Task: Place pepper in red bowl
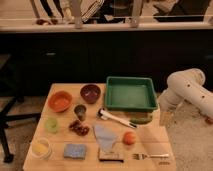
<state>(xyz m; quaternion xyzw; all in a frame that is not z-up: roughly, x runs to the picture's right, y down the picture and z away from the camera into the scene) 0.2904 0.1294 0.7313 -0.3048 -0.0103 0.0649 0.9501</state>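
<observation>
Off the right edge of the surface [150, 144], your pincer [165, 118] hangs wide open and empty, so you're at the approach: reach down to the pepper [80, 111] near the green tray.

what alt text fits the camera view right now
A wooden table holds a red bowl, a maroon bowl, a green tray and an orange fruit. The robot's gripper hangs just off the table edge beside the tray, apparently empty.
</observation>
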